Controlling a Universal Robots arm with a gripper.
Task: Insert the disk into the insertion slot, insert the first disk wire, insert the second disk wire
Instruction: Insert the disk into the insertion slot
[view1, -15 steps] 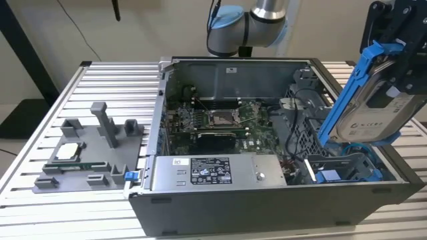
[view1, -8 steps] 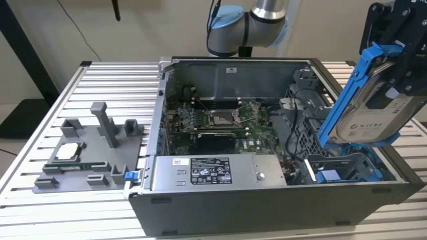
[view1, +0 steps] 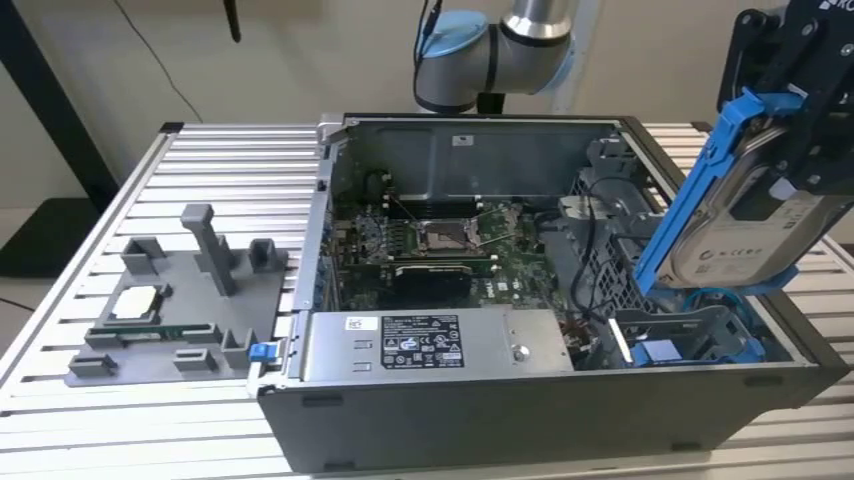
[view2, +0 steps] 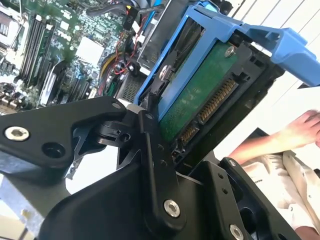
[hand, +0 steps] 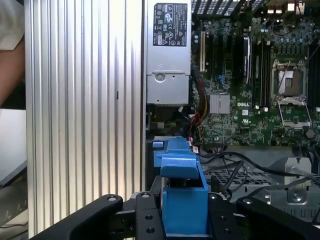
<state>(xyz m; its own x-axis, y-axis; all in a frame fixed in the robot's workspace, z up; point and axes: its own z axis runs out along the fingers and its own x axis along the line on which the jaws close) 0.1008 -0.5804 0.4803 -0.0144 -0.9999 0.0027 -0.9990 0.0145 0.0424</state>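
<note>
The disk (view1: 747, 235), silver-grey with a white label in a bright blue carrier, hangs steeply tilted over the front corner of the open case at the exterior view's right. My gripper (view1: 790, 150) is shut on its upper part. The disk's lower end is just above the insertion slot (view1: 687, 338), a grey bay with blue rails. In the second wrist view my gripper (view2: 195, 120) clamps the disk (view2: 200, 85), whose green circuit board and connector face the camera. In the first wrist view the blue carrier (hand: 182, 170) sits in my gripper (hand: 182, 220). Black cables (view1: 587, 250) lie beside the bay.
The case holds a motherboard (view1: 427, 240), a grey box with a white sticker (view1: 427, 345) and a perforated cage (view1: 607, 275). A grey fixture with parts (view1: 160, 300) stands on the slatted table (view1: 214, 160) at the exterior view's left. A person's arm (view2: 295, 132) is close by.
</note>
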